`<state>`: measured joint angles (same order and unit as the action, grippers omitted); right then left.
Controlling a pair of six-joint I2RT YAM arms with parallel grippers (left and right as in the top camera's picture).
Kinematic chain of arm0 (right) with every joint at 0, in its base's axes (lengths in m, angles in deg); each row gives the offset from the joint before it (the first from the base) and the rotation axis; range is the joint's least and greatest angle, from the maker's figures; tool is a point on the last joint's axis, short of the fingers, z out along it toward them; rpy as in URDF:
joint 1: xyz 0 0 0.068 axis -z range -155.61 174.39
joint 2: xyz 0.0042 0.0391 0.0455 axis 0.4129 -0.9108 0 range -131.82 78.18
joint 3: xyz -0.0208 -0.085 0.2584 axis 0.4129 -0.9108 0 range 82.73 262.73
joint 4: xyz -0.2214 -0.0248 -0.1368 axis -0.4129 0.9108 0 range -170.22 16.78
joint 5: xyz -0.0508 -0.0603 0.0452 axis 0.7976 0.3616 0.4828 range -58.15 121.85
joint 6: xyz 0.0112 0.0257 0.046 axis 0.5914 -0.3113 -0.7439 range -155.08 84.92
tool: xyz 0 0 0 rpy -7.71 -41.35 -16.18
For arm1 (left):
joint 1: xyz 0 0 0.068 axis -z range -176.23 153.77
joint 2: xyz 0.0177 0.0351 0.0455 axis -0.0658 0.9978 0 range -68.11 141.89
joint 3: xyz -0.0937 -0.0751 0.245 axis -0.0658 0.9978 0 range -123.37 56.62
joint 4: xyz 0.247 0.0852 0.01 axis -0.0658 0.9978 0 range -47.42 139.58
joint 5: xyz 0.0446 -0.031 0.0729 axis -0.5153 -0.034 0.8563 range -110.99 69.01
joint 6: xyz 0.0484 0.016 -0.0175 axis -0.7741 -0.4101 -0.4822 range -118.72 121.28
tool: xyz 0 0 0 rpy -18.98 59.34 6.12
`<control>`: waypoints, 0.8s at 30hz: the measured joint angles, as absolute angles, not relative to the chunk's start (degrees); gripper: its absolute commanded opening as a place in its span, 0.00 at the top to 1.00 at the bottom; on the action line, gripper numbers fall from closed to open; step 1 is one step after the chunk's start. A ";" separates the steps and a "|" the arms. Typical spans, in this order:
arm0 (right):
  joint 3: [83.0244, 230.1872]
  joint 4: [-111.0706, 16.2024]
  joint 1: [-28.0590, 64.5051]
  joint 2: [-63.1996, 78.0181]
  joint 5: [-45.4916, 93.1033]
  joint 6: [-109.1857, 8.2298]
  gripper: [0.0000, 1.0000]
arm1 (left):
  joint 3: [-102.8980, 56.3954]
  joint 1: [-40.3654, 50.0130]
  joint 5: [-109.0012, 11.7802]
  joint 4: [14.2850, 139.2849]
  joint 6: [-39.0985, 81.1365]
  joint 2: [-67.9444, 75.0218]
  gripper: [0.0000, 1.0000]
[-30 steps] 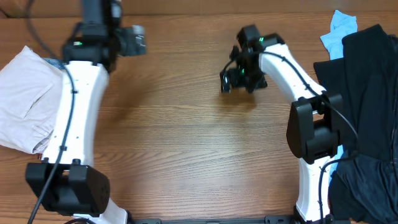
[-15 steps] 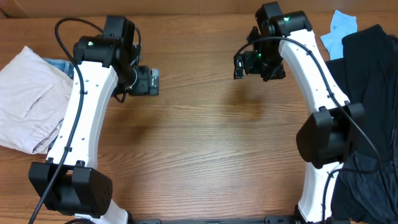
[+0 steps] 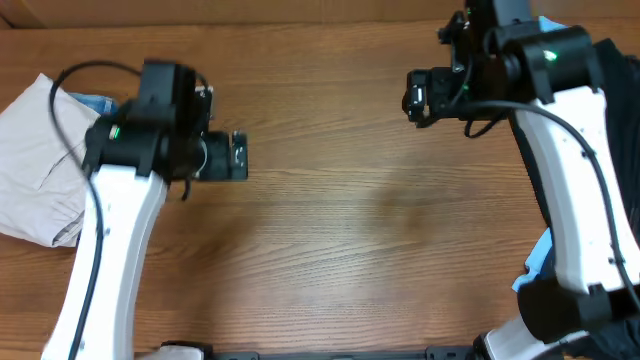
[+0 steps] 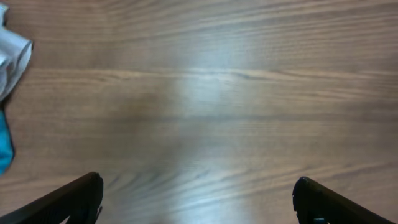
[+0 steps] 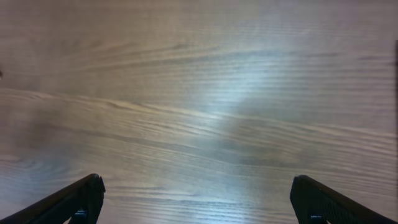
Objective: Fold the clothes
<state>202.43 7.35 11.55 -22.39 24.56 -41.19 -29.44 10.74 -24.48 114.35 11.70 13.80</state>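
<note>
Overhead view has the beige shorts [image 3: 40, 165] bunched up at the far left edge of the wooden table [image 3: 330, 260], with a bit of light blue fabric [image 3: 97, 103] poking out behind them, right by the left arm. A black garment [image 3: 625, 140] sits over on the right edge, mostly hidden by the right arm. The left gripper [image 3: 238, 157] is over bare wood to the right of the shorts, not touching them. The right gripper [image 3: 415, 95] is over the upper right part of the table, left of the black garment. Both wrist cams show the 2 fingers spread wide apart with only wood grain between them. The left wrist cam also catches a pale cloth corner and a blue sliver at its left edge.
</note>
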 measured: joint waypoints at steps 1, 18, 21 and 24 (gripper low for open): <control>201.38 6.65 11.55 -20.86 24.82 -41.49 0.00 | -26.99 10.74 -24.46 112.42 11.87 11.16 0.00; 138.85 -22.40 11.52 35.83 26.33 -42.61 0.00 | -2.16 10.36 -24.96 95.44 8.55 -33.13 0.00; 136.66 -22.33 11.52 43.22 26.40 -42.61 0.00 | 0.29 10.36 -23.87 91.57 8.64 -33.52 0.00; 136.66 -21.37 11.52 45.25 26.72 -42.61 0.00 | 2.71 10.36 -21.86 88.45 9.47 -33.63 0.00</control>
<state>136.66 -21.37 11.52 45.25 26.72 -42.61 2.71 10.36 -21.86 88.45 9.47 -33.63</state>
